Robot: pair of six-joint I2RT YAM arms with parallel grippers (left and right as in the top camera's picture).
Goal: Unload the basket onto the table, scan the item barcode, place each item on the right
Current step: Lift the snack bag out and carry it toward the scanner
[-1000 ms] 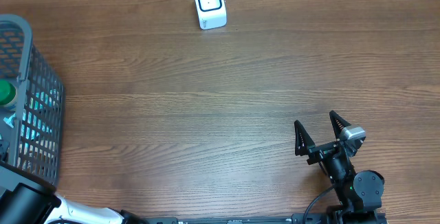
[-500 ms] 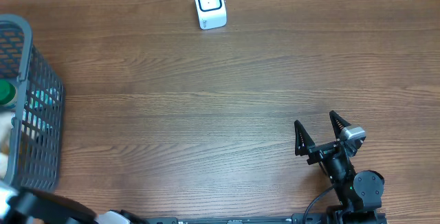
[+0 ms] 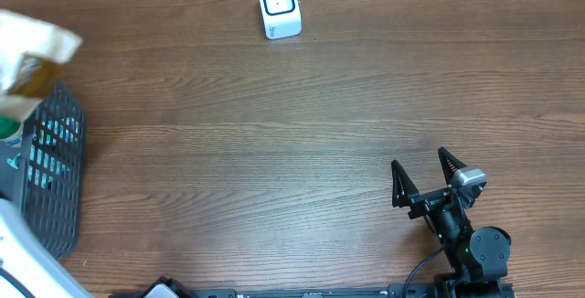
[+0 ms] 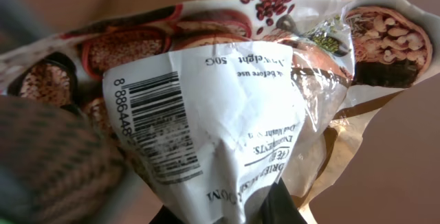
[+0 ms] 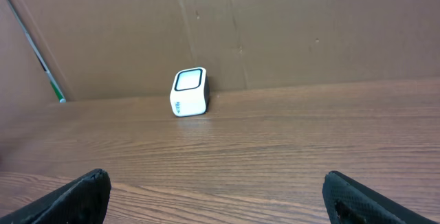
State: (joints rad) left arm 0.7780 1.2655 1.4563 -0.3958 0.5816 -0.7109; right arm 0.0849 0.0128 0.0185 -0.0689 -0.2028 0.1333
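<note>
Packet (image 4: 227,100) lifted above basket (image 3: 57,165), crinkled, barcode (image 4: 161,124) showing

Overhead view: the snack pouch (image 3: 35,53) is motion-blurred and cropped by the left edge, as is the basket (image 3: 53,175).

Left wrist view: the pouch hides nearly all of the left gripper (image 4: 223,214). Creases obscure part of the barcode (image 4: 161,124) digits.

Right wrist view: the scanner (image 5: 188,92) markings are too small to read.

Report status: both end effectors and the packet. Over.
Left end effector shut on snack packet, barcode showing, above basket. Right end effector open, idle. Nothing seen between packet and scanner.
</note>
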